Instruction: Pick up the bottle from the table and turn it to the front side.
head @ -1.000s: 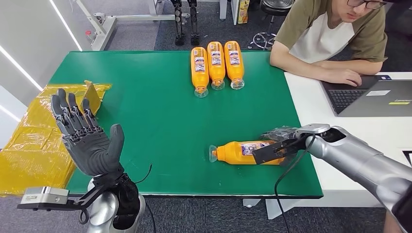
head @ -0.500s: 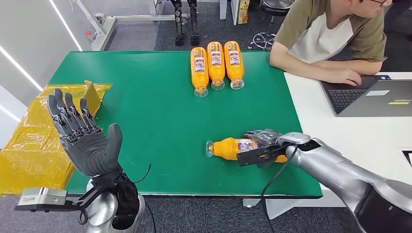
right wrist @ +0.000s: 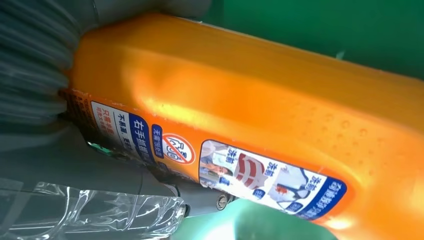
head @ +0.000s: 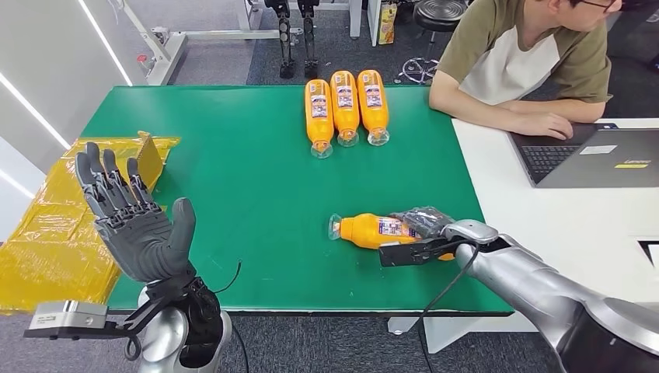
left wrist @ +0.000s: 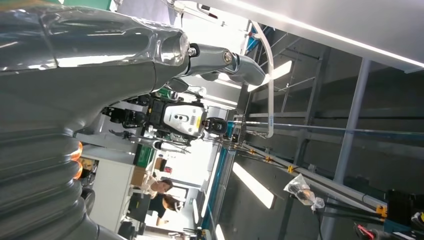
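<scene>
An orange bottle lies on its side on the green table near the front right, its clear cap pointing left. My right hand wraps around its base end and grips it. In the right wrist view the bottle is close up with its blue and white label facing the camera, and grey fingers curl under it. My left hand is raised at the front left corner, palm forward and fingers spread, holding nothing; its grey cover shows in the left wrist view.
Three more orange bottles lie side by side at the table's far edge. A person sits at the right by a laptop on a white desk. A yellow-taped cardboard box lies on the left end of the table.
My right hand has come in over the bottle's base and closed around it. The bottle has shifted slightly left and away from the front edge. The left hand has barely moved.
</scene>
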Available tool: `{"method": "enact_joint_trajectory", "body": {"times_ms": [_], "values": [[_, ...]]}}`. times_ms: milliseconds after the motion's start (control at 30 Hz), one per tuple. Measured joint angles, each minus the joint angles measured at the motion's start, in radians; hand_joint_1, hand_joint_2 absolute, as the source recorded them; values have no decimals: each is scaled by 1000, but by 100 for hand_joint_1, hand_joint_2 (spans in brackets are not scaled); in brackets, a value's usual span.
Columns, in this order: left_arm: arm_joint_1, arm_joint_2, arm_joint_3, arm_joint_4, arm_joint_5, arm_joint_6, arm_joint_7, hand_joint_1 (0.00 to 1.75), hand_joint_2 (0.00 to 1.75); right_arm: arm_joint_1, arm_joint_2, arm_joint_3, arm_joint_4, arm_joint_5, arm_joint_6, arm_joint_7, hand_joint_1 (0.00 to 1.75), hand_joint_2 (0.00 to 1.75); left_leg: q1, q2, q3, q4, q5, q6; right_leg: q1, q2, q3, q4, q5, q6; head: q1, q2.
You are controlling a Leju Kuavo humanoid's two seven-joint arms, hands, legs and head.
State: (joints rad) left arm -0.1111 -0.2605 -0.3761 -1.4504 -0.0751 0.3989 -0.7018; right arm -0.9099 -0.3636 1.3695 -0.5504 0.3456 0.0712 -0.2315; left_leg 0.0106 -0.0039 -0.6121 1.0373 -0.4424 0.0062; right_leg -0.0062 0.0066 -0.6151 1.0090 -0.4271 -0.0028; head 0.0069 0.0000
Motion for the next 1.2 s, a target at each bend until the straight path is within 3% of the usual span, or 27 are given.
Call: {"method": "enact_joint_trajectory", "body": {"times_ms": [133,300,433,600,833,1200], "values": [[0,0,0,0,-1,-1,0,0,175,33,3,-42,-14,-4,-101,0,175,175,0,0,1,0,0,0,0,0,1,0,0,0,0,0],[-1,-1,0,14,-10,-32,0,0,175,125,19,-148,-76,31,-313,-22,175,175,0,0,0,0,0,0,0,0,1,0,1,0,0,0],[-10,-4,0,72,9,-109,0,0,175,241,72,-299,-175,84,-518,-90,175,175,0,0,-2,0,0,0,0,0,-3,1,0,0,0,0],[-43,-13,0,199,37,-196,0,0,175,330,144,-463,-297,84,-658,-210,175,175,0,-2,-4,-1,1,-1,0,-1,-5,1,-1,-1,0,0],[-107,-31,-1,384,76,-318,0,0,175,351,234,-589,-361,40,-703,-357,175,175,0,2,-5,-1,0,0,0,2,-6,1,-1,-1,0,0],[-148,-44,-14,506,67,-375,0,0,175,352,300,-617,-353,32,-698,-391,175,175,0,2,-6,-1,0,-1,0,2,-8,1,-1,-1,0,0]]}}
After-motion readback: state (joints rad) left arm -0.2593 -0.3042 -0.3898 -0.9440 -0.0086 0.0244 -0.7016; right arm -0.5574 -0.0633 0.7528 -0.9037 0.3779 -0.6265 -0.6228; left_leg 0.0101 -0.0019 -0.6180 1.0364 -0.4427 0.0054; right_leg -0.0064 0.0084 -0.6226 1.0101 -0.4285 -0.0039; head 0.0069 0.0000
